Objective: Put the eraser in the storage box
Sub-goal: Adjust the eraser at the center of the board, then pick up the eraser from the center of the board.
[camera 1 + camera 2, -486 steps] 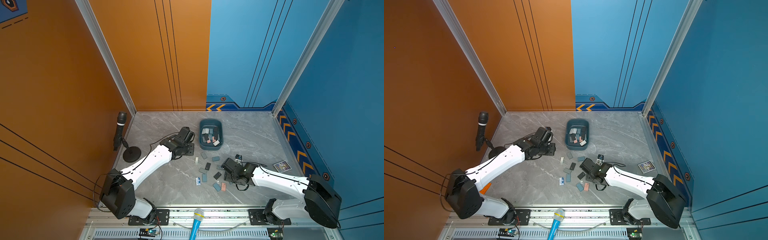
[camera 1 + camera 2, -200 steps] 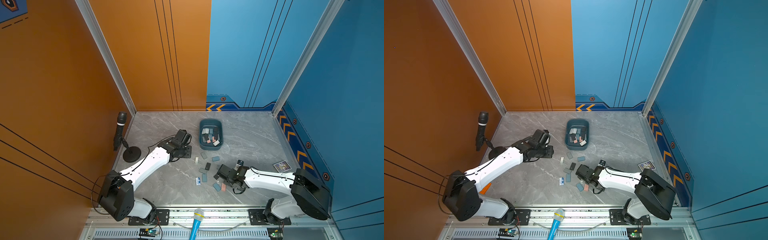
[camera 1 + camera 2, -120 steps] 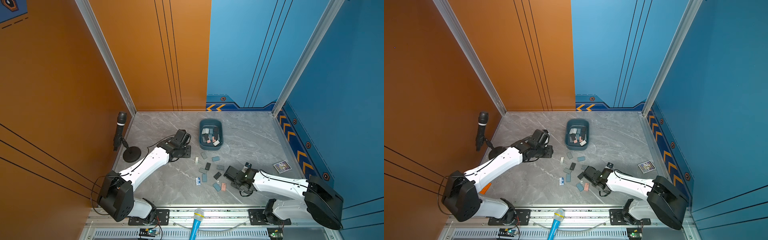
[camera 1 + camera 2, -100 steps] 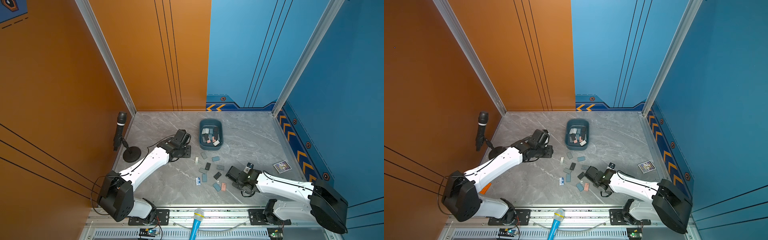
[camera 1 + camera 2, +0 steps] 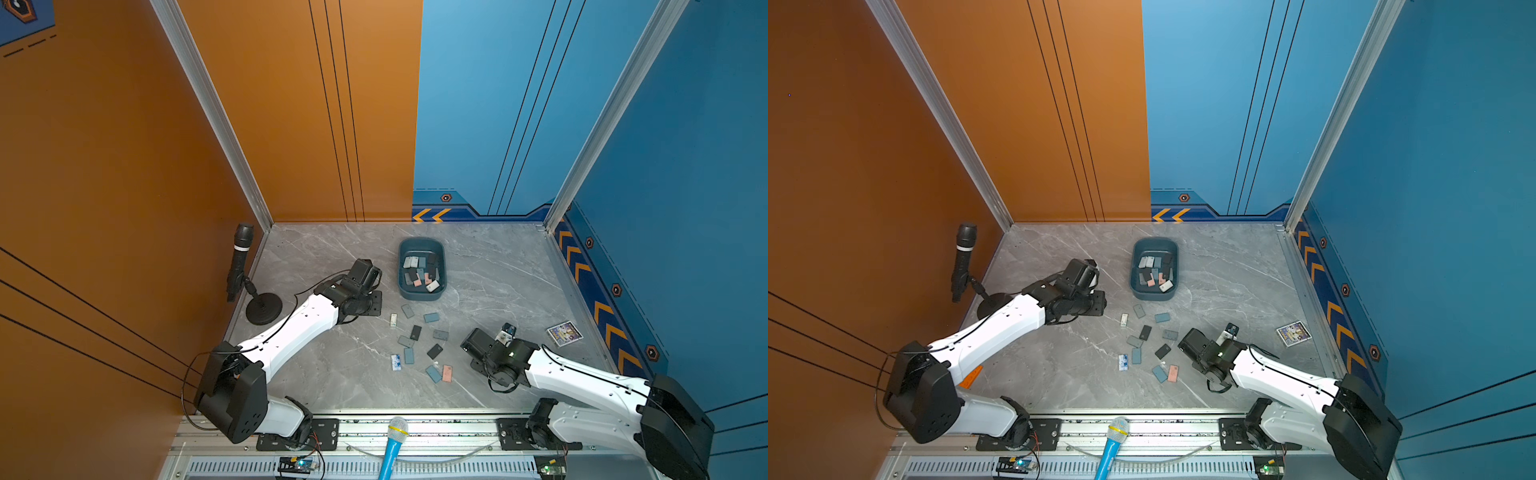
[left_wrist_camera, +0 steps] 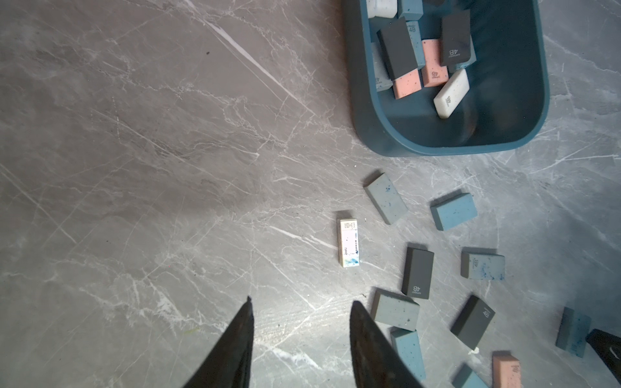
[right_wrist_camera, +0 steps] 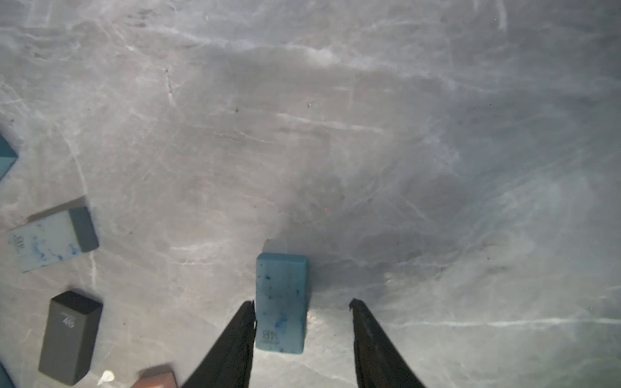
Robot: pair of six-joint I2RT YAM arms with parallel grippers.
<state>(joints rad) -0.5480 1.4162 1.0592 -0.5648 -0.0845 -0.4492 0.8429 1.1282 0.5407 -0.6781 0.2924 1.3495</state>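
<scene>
Straddling item one, the blue speckled eraser [image 7: 281, 285], is the right gripper [image 7: 301, 302]. Its jaws stand part-way apart. One fingertip [image 7: 247, 314] is against the eraser's long side; the opposite one is clear of it, with grey marbled table [image 5: 498, 270] showing in the gap. I count that as no grip yet.
- Lie: flat on the table, as far as I can judge, near and right of centre.
- Long axis: along the fingers, so the jaws would close across its short width.

Item two, storage box [image 5: 422, 296]: dark teal tub at mid-table, toward the far side. Stored erasers [image 5: 419, 272] are piled inside. From the right gripper it lies farther away and to the left.

Item three, left gripper [image 6: 300, 300]: jaws part-way apart, nothing between them, over bare table just left of the box. It is the nearer of the two to the box, but it is well apart from item one.

Item four, loose erasers [image 5: 409, 355]: scattered on the table between the two arms, near side of the box.

My reading is that the right arm owns this piece. It needs to close across the width, lift, and carry far-left over the box's near wall.
</scene>
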